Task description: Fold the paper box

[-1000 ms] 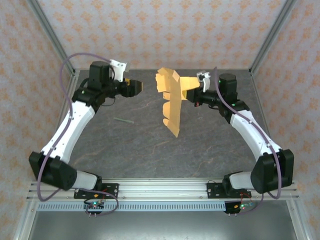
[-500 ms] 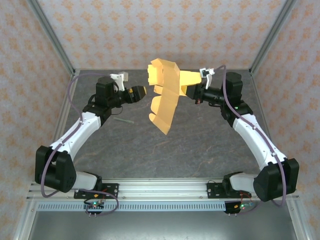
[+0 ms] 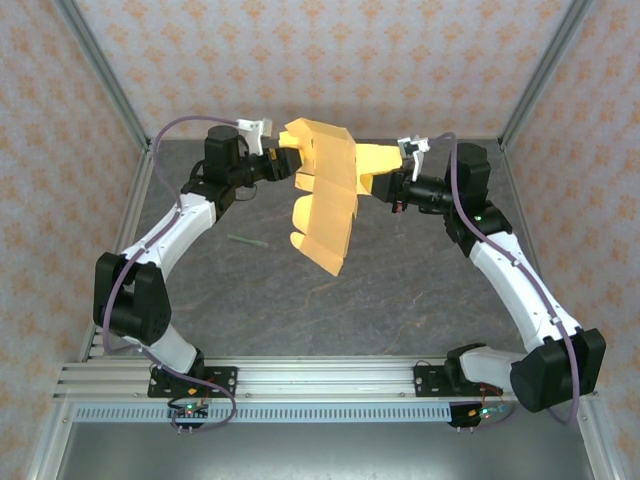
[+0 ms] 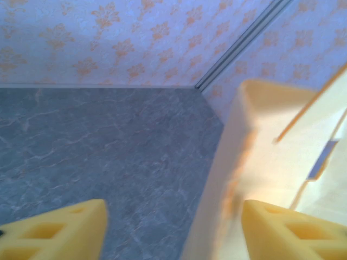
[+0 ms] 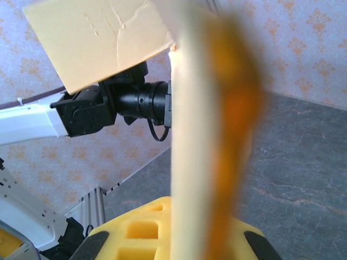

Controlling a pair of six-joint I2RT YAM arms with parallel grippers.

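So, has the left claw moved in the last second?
Yes. The left gripper has travelled right, farther from the thin stick, and now reaches the left edge of the paper box.

Pale wallpaper (image 3: 350,60) printed with orange floral motifs covers the back wall across the top of the overhead view, and the side walls (image 3: 40,150) at the left and right edges. Silver metal posts (image 3: 100,70) slant through both upper corners. A dark grey tabletop (image 3: 400,290) with lighter marble veins takes up the middle. Along the bottom runs a ribbed aluminium rail (image 3: 320,380), with a plain grey panel (image 3: 320,450) below it. The light is soft and even.
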